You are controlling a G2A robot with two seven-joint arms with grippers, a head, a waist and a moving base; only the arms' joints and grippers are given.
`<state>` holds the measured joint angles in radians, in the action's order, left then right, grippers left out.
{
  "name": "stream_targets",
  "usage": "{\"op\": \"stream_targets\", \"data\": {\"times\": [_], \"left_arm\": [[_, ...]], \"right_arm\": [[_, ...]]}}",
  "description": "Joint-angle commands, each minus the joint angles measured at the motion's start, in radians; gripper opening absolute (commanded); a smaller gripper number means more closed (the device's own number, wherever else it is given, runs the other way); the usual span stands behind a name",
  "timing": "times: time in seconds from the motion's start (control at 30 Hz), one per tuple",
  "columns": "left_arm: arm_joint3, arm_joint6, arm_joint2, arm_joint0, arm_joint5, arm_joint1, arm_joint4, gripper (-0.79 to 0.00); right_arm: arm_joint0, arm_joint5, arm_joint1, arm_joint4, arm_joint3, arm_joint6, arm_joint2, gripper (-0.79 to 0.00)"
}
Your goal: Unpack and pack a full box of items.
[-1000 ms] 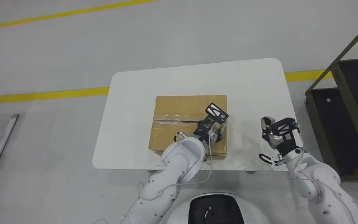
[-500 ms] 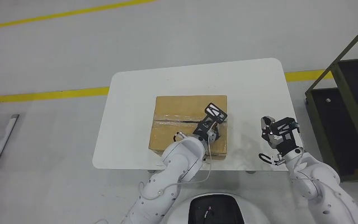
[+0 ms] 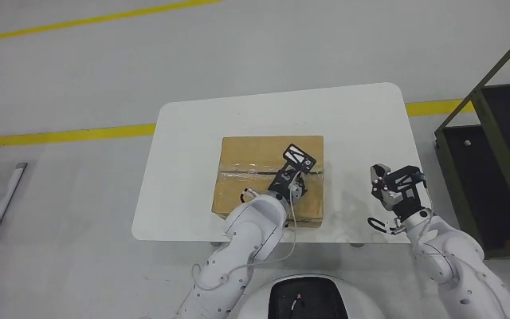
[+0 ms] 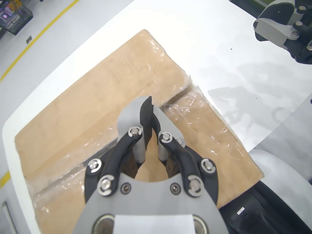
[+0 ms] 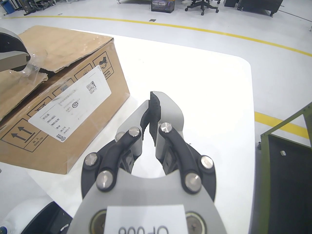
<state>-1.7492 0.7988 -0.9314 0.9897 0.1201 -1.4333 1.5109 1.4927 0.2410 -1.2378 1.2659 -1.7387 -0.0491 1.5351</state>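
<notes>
My left gripper (image 4: pixel 149 104) was pinched shut, empty, tip right over the taped seam (image 4: pixel 181 94) of the box (image 4: pixel 80 113), my guess, to pry the flaps apart; the box sat in the middle of the desk (image 3: pixel 358 120), tape ragged at 1 end. My right gripper (image 5: pixel 151 105) hung closed and empty beside it, waiting, I'd say. White desk, grey floor with yellow lines, and a green cart (image 3: pixel 478 175) stood alongside.
</notes>
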Motion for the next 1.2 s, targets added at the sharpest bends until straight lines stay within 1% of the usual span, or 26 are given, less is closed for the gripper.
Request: {"op": "stream_targets", "data": {"times": [0.0,0.03,0.07,0.1,0.13,0.17,0.43,0.6,0.63,0.73,0.8,0.87,1.0,1.03,1.17], "left_arm": [[-0.016,0.005,-0.005,0.011,0.012,0.002,0.005,-0.785],[-0.020,0.008,-0.005,0.014,0.026,0.002,0.001,-0.785],[-0.022,0.011,-0.005,0.016,0.037,0.002,-0.002,-0.763],[-0.023,0.013,-0.004,0.016,0.042,0.002,-0.007,-0.474],[-0.024,0.012,0.000,0.015,0.046,0.001,-0.009,-0.092],[-0.020,0.014,0.007,0.010,0.056,0.000,-0.005,0.000],[0.036,0.025,0.046,-0.038,0.064,-0.012,0.055,0.000],[0.060,0.031,0.049,-0.045,0.055,-0.018,0.062,0.000],[0.063,0.034,0.050,-0.046,0.057,-0.018,0.064,-0.015],[0.069,0.037,0.051,-0.048,0.057,-0.022,0.059,-0.022],[0.075,0.037,0.050,-0.049,0.052,-0.024,0.055,-0.062],[0.081,0.033,0.051,-0.052,0.049,-0.026,0.053,-0.142],[0.093,0.027,0.055,-0.060,0.049,-0.031,0.052,-0.215],[0.095,0.024,0.055,-0.062,0.046,-0.033,0.049,-0.246],[0.109,0.020,0.052,-0.072,0.045,-0.037,0.041,-0.268]], "right_arm": [[-0.001,0.001,0.000,0.001,0.001,0.001,-0.001,-0.785],[-0.002,0.002,0.001,0.001,0.002,0.001,-0.001,-0.785],[-0.002,0.002,0.001,0.000,0.003,0.000,-0.002,-0.785],[-0.003,0.004,0.001,0.000,0.004,0.000,-0.003,-0.785],[-0.004,0.004,0.001,0.000,0.004,0.000,-0.003,-0.785],[-0.004,0.004,0.001,0.000,0.005,0.000,-0.003,-0.785],[0.006,0.007,0.004,-0.001,0.005,0.007,0.011,-0.785],[0.010,0.006,0.006,-0.003,0.003,0.007,0.018,-0.785],[0.010,0.005,0.006,-0.003,0.003,0.007,0.019,-0.785],[0.010,0.005,0.007,-0.004,0.002,0.007,0.019,-0.785],[0.009,0.004,0.007,-0.004,0.001,0.007,0.019,-0.785],[0.008,0.002,0.007,-0.003,0.001,0.007,0.016,-0.785],[0.005,0.001,0.007,-0.006,0.002,0.005,0.012,-0.785],[0.004,0.001,0.007,-0.006,0.001,0.005,0.011,-0.785],[0.004,-0.004,0.008,-0.006,0.001,0.006,0.010,-0.785]]}}
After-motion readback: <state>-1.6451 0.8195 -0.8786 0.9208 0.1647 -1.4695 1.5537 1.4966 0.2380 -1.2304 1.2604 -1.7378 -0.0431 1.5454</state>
